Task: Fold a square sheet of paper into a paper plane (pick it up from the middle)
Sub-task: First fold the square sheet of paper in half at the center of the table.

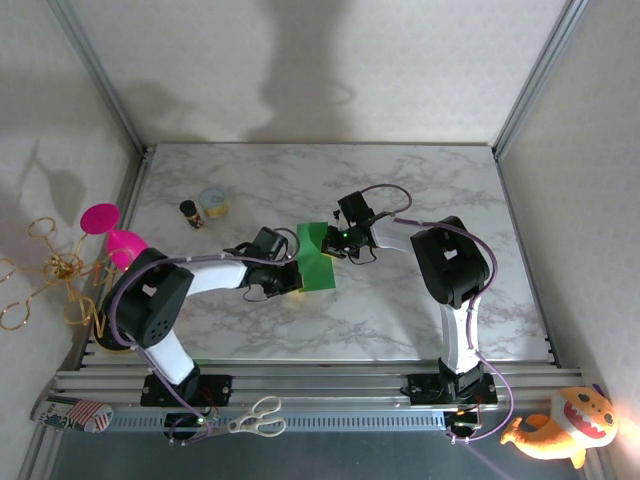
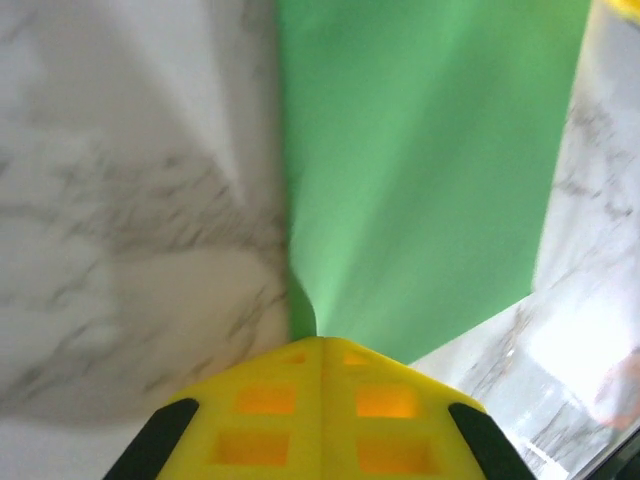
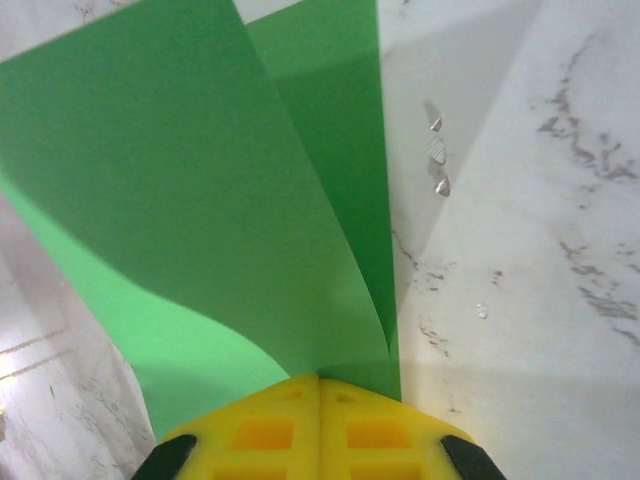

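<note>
Marbled white tabletop (image 1: 400,300) takes up the middle of the top view, walled by pale panels and an aluminium frame. Near its centre sits the square sheet of paper (image 1: 318,258), bright green and bent over on itself rather than lying flat, stretched between the two arms. The left gripper (image 1: 293,277) meets the sheet at its lower left edge and the right gripper (image 1: 336,242) at its upper right edge, so the paper lies directly between them. In the left wrist view the yellow fingers (image 2: 250,420) are pressed tight together along one seam, and the paper narrows to a pinch at their tips, then fans out toward the upper right of the frame, with a soft shadow on the marble to its left. In the right wrist view the yellow fingers (image 3: 380,440) are likewise clenched on the sheet. Two green layers rise from the tips: a lighter front one curling to the upper left and a darker one behind it running to the top edge. At the table's upper left a small dark bottle (image 1: 190,213) stands just beside a round yellowish container (image 1: 213,203). Scissors (image 1: 256,416) lie on the near rail, and an orange plush toy (image 1: 562,428) sits at the lower right.
</note>
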`<state>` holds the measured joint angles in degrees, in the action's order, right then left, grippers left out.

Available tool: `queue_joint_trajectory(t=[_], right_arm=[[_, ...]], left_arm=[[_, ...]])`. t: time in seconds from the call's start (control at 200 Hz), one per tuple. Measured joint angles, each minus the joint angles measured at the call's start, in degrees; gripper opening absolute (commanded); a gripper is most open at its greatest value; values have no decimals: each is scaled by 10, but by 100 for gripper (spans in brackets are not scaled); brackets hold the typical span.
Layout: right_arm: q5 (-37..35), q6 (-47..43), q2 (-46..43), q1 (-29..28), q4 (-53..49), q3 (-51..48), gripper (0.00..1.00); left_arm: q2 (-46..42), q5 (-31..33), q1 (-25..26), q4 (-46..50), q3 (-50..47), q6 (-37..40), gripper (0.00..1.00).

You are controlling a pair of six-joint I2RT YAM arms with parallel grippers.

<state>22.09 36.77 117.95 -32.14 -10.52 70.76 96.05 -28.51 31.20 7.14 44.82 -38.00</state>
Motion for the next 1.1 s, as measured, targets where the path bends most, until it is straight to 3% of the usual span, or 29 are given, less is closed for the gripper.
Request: queue_joint_trajectory(t=[0.175, 0.275, 0.451, 0.656, 0.866, 1.097], right_arm=[[0, 0, 0, 0, 0, 0, 3], [0, 0, 0, 0, 0, 0, 2], [0, -2, 0, 0, 0, 0, 2], [0, -2, 0, 0, 2, -2, 2], [0, -2, 0, 0, 4, -3, 2], [-8, -2, 0, -1, 10, -4, 2]], left_arm=[[-23, 9, 2, 99, 20, 20, 0], [-27, 15, -4, 109, 58, 15, 0], [-10, 28, -21, 60, 131, -16, 0], [96, 30, -24, 5, 208, -27, 0], [155, 30, -37, -10, 210, -24, 0], [163, 6, -70, -68, 175, -23, 0]])
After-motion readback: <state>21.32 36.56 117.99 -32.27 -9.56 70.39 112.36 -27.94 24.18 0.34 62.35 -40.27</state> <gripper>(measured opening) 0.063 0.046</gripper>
